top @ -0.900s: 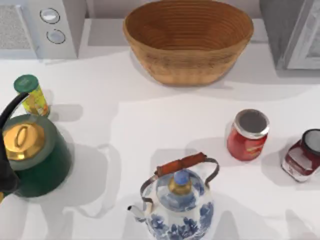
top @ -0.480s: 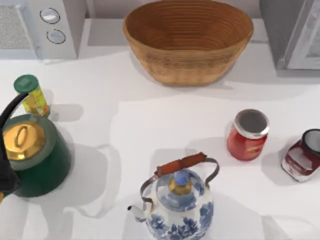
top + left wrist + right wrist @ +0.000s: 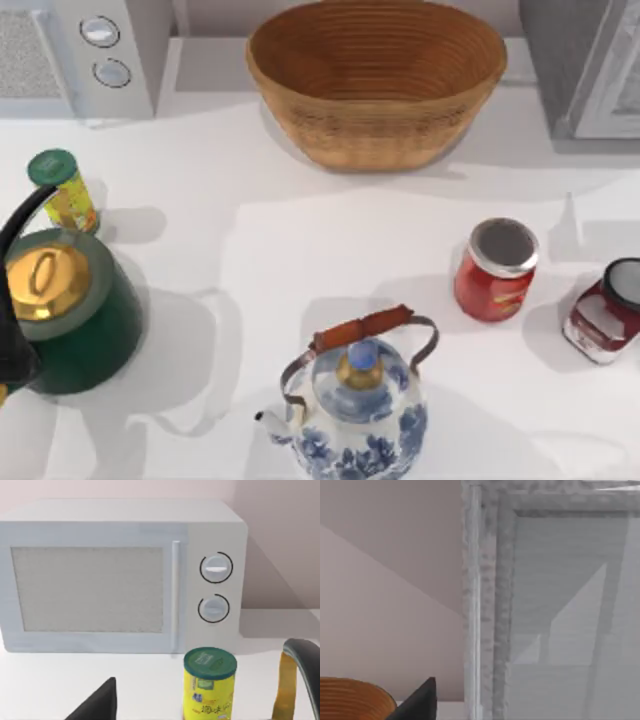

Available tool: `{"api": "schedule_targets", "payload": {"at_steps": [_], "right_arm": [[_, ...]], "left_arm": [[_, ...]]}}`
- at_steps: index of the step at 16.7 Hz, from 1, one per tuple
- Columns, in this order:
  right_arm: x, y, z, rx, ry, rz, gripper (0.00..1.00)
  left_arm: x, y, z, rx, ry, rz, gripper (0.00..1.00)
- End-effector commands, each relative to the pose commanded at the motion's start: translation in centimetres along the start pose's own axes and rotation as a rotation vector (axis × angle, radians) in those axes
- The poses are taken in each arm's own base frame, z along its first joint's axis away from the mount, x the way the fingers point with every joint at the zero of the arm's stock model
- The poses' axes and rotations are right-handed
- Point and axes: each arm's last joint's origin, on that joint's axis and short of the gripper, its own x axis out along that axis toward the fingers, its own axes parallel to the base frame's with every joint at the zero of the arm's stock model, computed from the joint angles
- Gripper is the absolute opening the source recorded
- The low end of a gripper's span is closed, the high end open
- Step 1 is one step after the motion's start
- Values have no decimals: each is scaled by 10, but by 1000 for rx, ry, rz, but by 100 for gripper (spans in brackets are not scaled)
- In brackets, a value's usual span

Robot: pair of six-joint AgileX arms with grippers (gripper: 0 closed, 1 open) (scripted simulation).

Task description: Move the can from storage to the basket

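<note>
The can is out of view. The storage point(image 3: 590, 65), a grey cabinet with a pale white-framed door, stands at the back right of the table. Its door point(image 3: 555, 610) looms close in the right wrist view and looks closed, with a dark part of my right gripper point(image 3: 420, 702) in front of it. The wicker basket point(image 3: 375, 125) sits at the back centre, and its rim point(image 3: 350, 695) also shows to one side of the storage. A dark part of my left gripper point(image 3: 100, 705) faces the white microwave point(image 3: 125, 575) and the yellow tin point(image 3: 209, 685).
On the table stand a green kettle point(image 3: 75, 320) with a gold lid at the left and a yellow tin point(image 3: 62, 190) behind it. A blue-and-white teapot point(image 3: 360, 400) is at the front centre. A red jar point(image 3: 495, 270) and a dark red jar point(image 3: 605, 315) stand at the right.
A shadow at the table's right side has shifted from the front edge toward the back, near the storage. None of the objects on the table has moved.
</note>
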Motion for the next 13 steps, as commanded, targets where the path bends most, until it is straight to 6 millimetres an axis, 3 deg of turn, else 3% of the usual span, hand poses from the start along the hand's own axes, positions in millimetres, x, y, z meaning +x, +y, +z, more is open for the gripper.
{"api": "schedule_targets", "payload": {"at_steps": [4, 7, 10, 13], "right_arm": [[41, 11, 74, -3, 5, -4, 100], [71, 20, 115, -1, -2, -5, 100], [95, 29, 141, 2, -13, -4, 100], [108, 34, 153, 5, -19, -2, 100]], "left_arm": [[0, 0, 0, 0, 0, 0, 100], [0, 0, 0, 0, 0, 0, 100], [0, 0, 0, 0, 0, 0, 100], [0, 0, 0, 0, 0, 0, 100]]}}
